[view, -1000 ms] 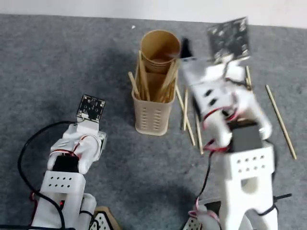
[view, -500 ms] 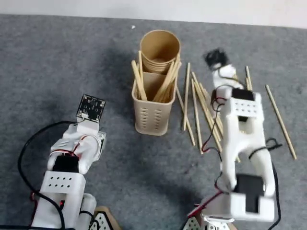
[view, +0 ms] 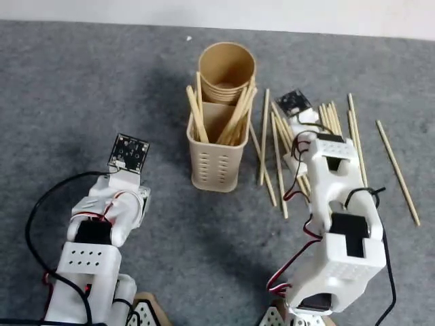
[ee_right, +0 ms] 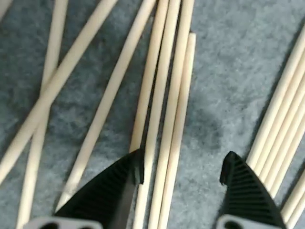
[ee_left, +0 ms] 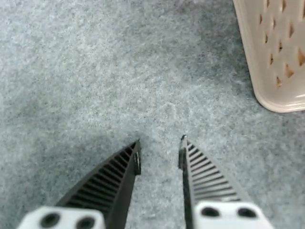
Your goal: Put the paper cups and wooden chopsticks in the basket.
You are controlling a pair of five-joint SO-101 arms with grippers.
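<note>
The beige perforated basket [view: 216, 161] stands mid-table with stacked paper cups [view: 226, 66] in its far compartment and several wooden chopsticks [view: 236, 117] leaning in the near one. More loose chopsticks [view: 275, 153] lie on the carpet to its right. My right arm [view: 329, 176] is bent low over them. My right gripper [ee_right: 183, 167] is open just above the carpet, with three parallel chopsticks [ee_right: 167, 109] running between its fingers. My left gripper [ee_left: 159, 152] is open over bare carpet, a little way from the basket's corner [ee_left: 271, 47].
Grey carpet covers the table. A few stray chopsticks [view: 397, 173] lie farther right. My left arm [view: 109, 210] rests at the near left, with open carpet between it and the basket.
My right arm has swung away from the basket's side and dropped down onto the loose chopsticks on the right. The left arm has not moved.
</note>
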